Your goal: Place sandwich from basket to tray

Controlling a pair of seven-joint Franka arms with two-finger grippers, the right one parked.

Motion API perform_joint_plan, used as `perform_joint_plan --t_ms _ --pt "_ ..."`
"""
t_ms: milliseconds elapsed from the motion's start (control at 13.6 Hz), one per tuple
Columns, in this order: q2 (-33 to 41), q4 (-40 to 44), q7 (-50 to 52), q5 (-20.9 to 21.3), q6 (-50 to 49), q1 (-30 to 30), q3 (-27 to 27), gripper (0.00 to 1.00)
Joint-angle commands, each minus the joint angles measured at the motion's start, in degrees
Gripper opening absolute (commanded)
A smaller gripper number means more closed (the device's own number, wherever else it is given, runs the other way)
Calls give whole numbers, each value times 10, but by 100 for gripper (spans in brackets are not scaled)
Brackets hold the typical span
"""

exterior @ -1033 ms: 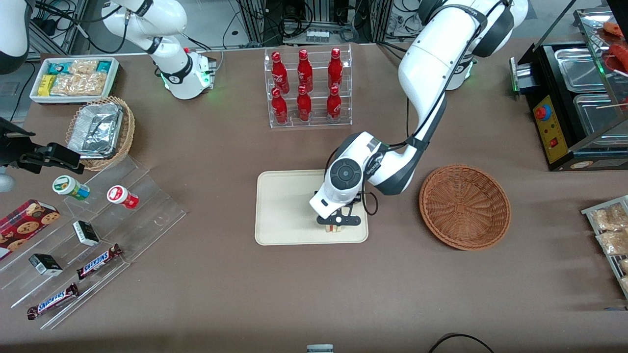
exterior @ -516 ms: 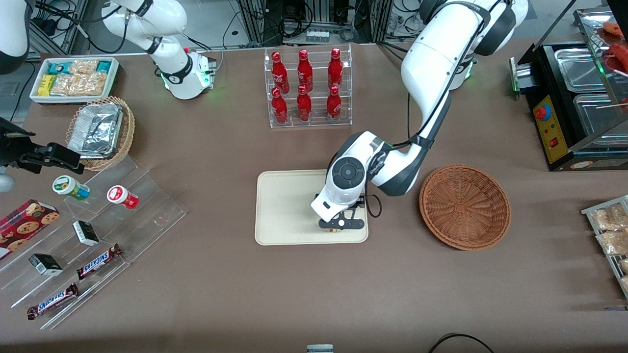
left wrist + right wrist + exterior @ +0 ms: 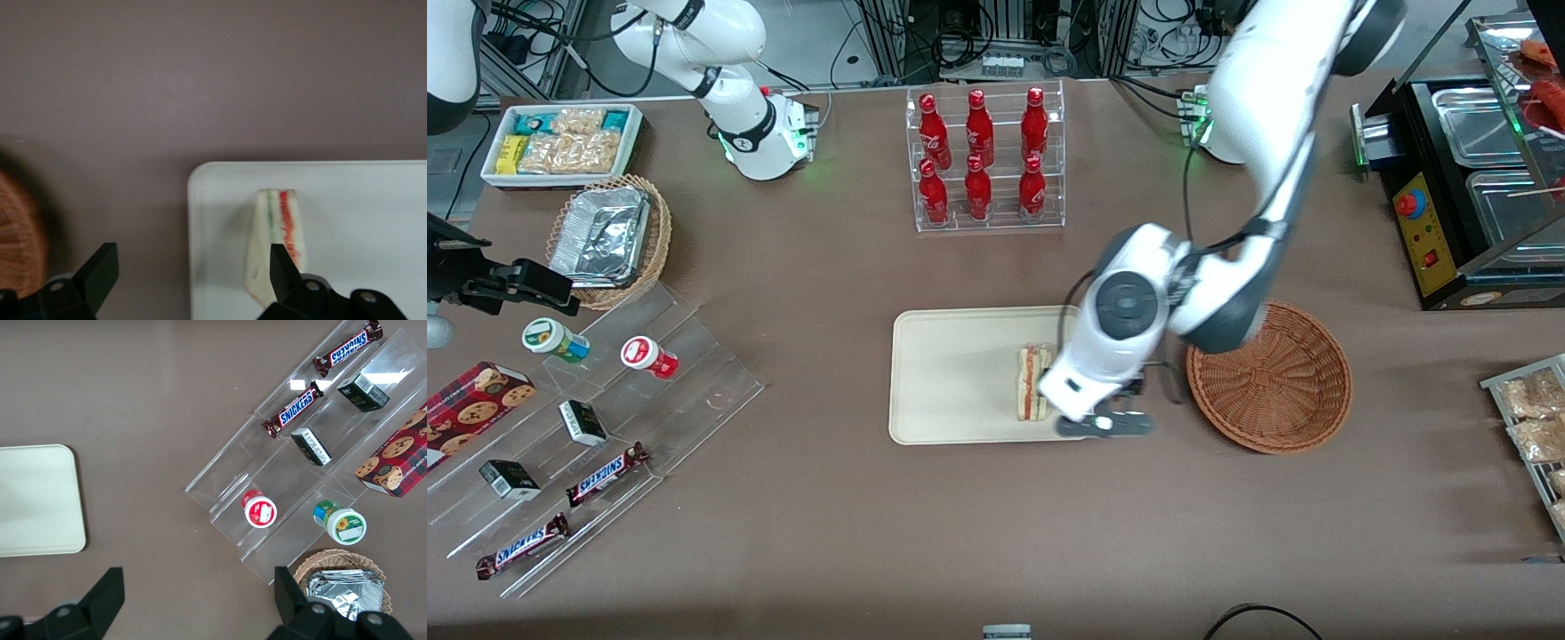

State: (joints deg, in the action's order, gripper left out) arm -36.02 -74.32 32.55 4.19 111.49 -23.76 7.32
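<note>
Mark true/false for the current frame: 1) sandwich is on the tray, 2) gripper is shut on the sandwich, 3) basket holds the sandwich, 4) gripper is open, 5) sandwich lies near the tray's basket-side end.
1) True. The sandwich lies on the tray.
2) False. The gripper holds nothing; it hangs apart from the sandwich, over the tray's edge nearest the basket.
3) False. The basket is empty.
4) True. Its fingers are spread wide.
5) True.

White arm (image 3: 1263,133), black end effector (image 3: 1104,425)
</note>
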Motion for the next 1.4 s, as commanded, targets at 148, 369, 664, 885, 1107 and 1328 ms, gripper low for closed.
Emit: perform_joint_plan --t_ms 148,369,664,885,1107,1328 --pt "66 -10 -11 1 -68 75 5 100" --pt "110 -14 -34 -1 -138 131 6 100" --pt "172 -14 -114 -11 -248 174 5 100" --pt "240 -49 -158 -10 -297 195 -5 100" --pt "290 -58 -167 -10 -356 212 -8 100" --pt "322 -74 -169 -7 -398 211 -15 100"
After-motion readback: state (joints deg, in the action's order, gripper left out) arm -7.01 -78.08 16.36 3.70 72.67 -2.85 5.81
